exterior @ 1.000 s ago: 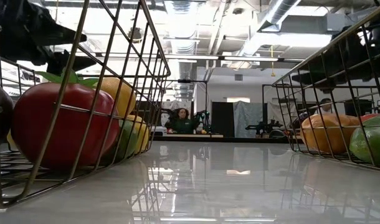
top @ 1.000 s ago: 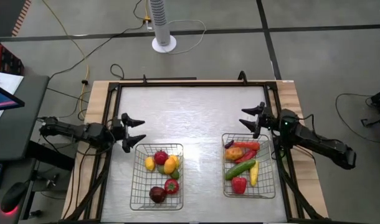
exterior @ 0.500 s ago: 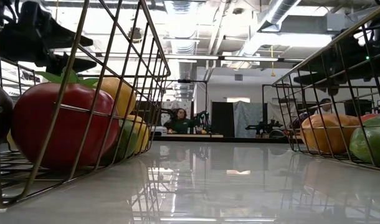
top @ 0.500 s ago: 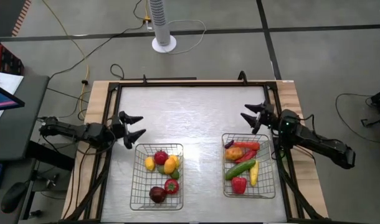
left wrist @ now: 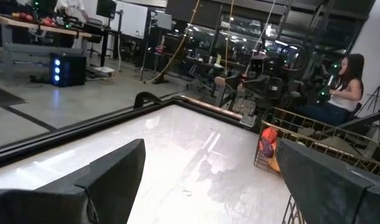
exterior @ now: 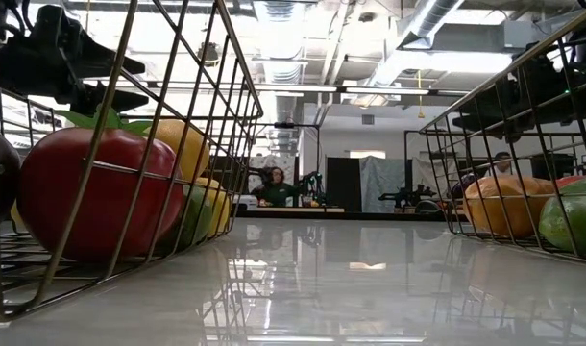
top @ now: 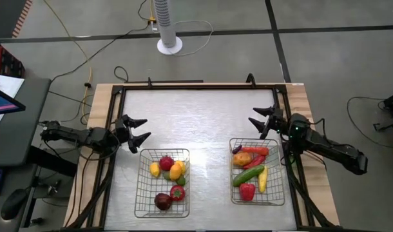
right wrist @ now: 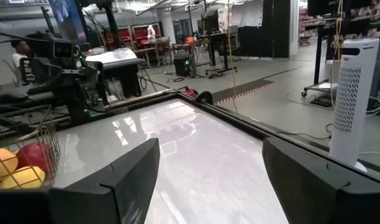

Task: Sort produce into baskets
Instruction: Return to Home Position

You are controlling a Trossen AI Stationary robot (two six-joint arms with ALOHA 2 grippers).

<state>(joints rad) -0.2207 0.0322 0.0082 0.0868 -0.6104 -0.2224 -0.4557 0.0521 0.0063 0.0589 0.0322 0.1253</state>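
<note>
Though left gripper and right gripper were seen open, the produce was judged light, kinda slick, best pinched mid-body.

— What colour were the two baskets?
— The left basket and the right basket were both silver wire in an open grid pattern. The tabletop was a pale, brushed silver-white, with a black frame.
— And the produce in the left one?
— A red apple, a yellow lemon, a yellow-orange piece, a small green piece, a red piece with a green top, and a maroon piece.
— The right one?
— A purple eggplant, an orange piece, red chilies, a green cucumber, a yellow piece and a red pepper.
— The tools?
— The left tool and the right tool were both black.
</note>
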